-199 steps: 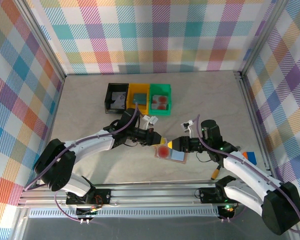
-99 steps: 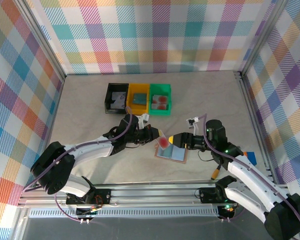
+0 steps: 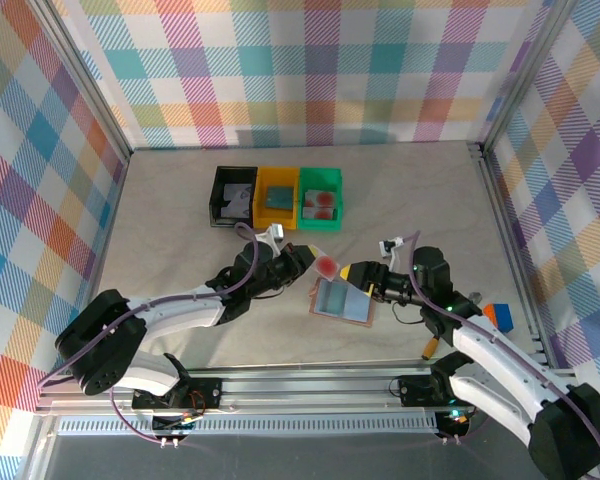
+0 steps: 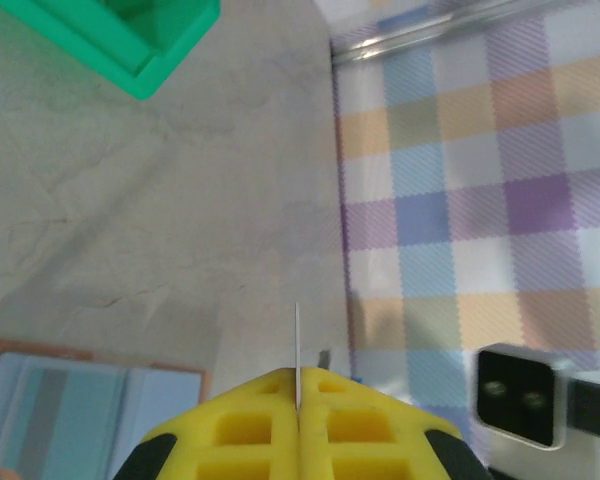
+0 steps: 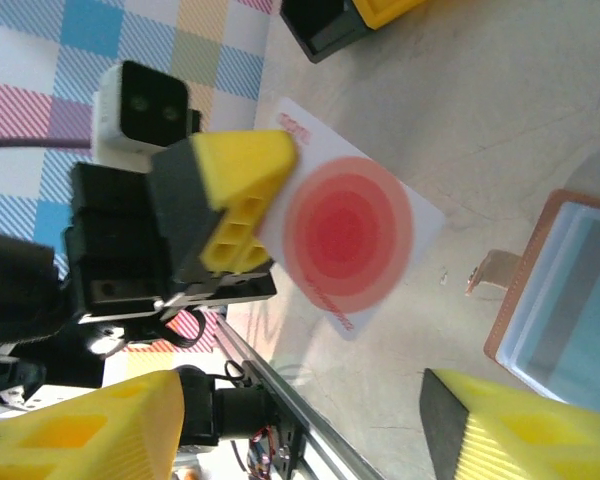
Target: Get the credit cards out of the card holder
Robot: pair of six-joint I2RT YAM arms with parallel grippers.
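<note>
Red-spot credit card (image 5: 355,235) out of holder, pinched at one corner by left fingers (image 5: 235,195), clamped shut on it. Left wrist view shows card edge-on between them. Thin, light, stiff plastic with slick faces. Judgement: corner pinch lets it pivot, grip along short edge safer.

Card holder (image 3: 342,300) lies open on table (image 3: 180,230) just beside card, blue pockets up. Soft and light, likely slides when cards are tugged.

Right fingers (image 5: 510,430) spread apart, empty, hovering by holder.

Table cloth-like, matte. Green bin (image 3: 320,224), yellow bin (image 3: 277,215), black bin (image 3: 220,195) in row further back. Plaid walls (image 3: 310,70) all round, room ample.
</note>
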